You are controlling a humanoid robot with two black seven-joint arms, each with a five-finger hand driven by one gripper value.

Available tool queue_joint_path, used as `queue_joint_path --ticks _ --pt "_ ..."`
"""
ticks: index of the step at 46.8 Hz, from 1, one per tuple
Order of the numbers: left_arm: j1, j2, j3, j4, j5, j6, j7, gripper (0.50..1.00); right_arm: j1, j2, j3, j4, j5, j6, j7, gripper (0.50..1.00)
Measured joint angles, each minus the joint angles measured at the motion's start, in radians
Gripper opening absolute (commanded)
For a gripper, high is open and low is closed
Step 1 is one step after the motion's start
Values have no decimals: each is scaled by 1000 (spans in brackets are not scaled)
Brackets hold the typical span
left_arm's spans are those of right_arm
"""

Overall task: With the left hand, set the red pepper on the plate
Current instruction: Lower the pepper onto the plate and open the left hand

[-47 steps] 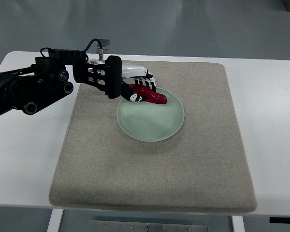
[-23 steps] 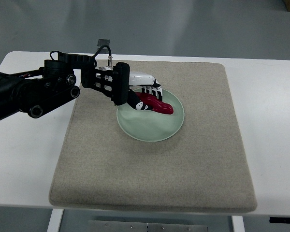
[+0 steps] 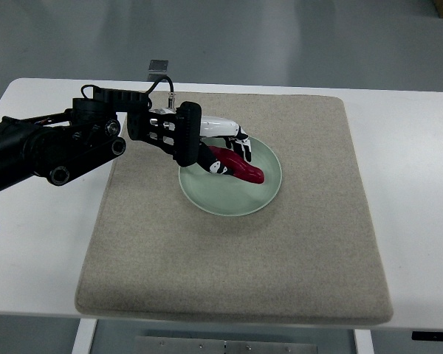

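A pale green plate (image 3: 240, 198) lies on a beige mat, a little above the middle. My left hand (image 3: 223, 151), black and white, reaches in from the left over the plate's upper left part. Its fingers are opening around a red pepper (image 3: 243, 169). The pepper's free end points right and down over the plate's middle. I cannot tell whether the pepper touches the plate. The right arm does not show.
The beige mat (image 3: 244, 265) covers most of a white table (image 3: 413, 184). A small grey metal bracket (image 3: 158, 67) sits at the table's far edge. My left arm (image 3: 52, 144) stretches across the table's left part.
My left hand has moved right and slightly down with the pepper, from the plate's upper left rim to further over the plate. The pepper's tip is nearer the plate's middle.
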Motion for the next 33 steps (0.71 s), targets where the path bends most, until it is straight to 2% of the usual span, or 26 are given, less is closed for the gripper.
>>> queue_joint_path --ticks 2,23,28,33 --pt "1 0 0 0 0 0 0 816 0 0 0 0 0 0 0 928" --pt "-4 0 -7 16 -5 16 0 819 0 0 0 0 0 0 0 928" --pt "-6 1 -16 66 -13 26 2 819 0 0 0 0 0 0 0 928" --pt "-8 2 -17 139 -20 67 3 819 0 0 0 0 0 0 0 928"
